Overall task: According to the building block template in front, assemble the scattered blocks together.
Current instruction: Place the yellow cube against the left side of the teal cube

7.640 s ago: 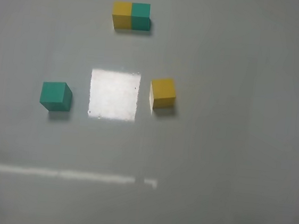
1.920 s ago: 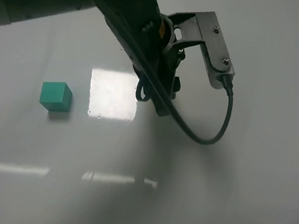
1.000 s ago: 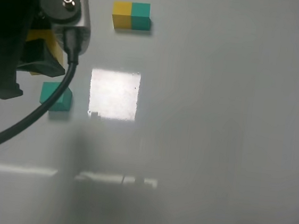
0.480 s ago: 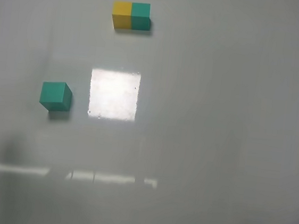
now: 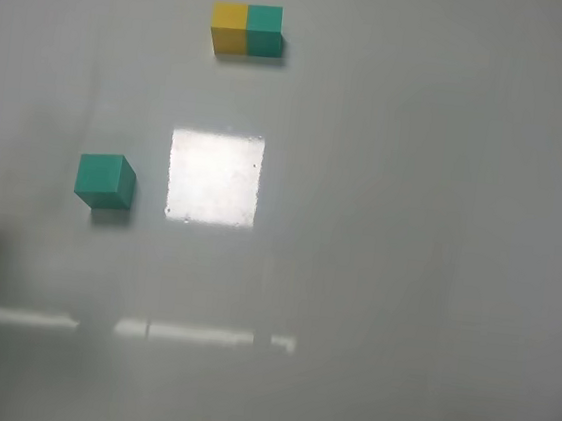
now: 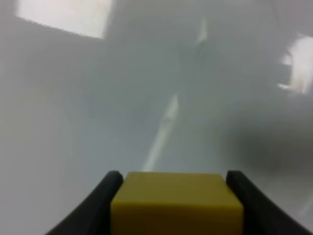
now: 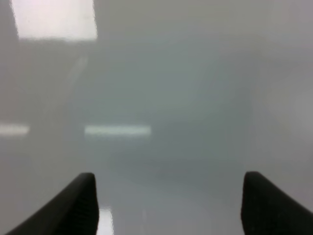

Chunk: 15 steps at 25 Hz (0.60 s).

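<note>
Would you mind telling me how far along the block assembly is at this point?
Done: the yellow cube is lifted off the table. In hand: the left gripper is shut on it; the right gripper is open and empty. Left: join it to the teal cube, sitting alone, to match the template, where yellow sits left of teal in the high view.

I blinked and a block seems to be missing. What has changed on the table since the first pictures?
The left tool reached across, took hold of the yellow cube that sat right of the bright patch, and carried it off to the left; it grips it now. The teal cube and the yellow-teal template have not moved.
</note>
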Motion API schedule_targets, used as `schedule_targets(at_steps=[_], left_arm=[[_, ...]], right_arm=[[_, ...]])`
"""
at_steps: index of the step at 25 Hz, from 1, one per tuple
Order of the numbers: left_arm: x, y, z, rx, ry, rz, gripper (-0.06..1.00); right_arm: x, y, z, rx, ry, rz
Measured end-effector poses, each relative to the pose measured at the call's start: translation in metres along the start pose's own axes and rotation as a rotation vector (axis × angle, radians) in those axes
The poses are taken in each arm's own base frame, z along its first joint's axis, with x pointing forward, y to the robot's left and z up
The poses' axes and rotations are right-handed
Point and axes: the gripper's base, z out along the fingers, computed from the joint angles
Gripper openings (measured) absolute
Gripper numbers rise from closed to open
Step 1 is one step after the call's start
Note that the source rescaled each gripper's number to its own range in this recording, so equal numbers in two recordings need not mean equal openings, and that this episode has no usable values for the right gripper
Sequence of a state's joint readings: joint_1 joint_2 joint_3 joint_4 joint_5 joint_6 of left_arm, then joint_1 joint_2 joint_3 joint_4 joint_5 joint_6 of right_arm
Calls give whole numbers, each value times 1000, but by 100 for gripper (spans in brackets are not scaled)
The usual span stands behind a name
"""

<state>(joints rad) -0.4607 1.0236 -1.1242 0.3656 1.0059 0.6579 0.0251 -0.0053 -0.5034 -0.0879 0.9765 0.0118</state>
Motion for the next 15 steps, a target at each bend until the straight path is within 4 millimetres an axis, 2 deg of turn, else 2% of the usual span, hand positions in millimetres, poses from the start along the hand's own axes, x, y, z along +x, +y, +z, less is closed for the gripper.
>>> schedule_targets(at_steps=[4,8,15], left_arm=[[1,2,21,50,21,29,0],[-9,2,43,85,-14,125,0],[-22,3,61,70,-79,167,0]], right_arm=[[0,0,0,0,0,0],[0,0,0,0,0,0],[0,0,0,0,0,0]])
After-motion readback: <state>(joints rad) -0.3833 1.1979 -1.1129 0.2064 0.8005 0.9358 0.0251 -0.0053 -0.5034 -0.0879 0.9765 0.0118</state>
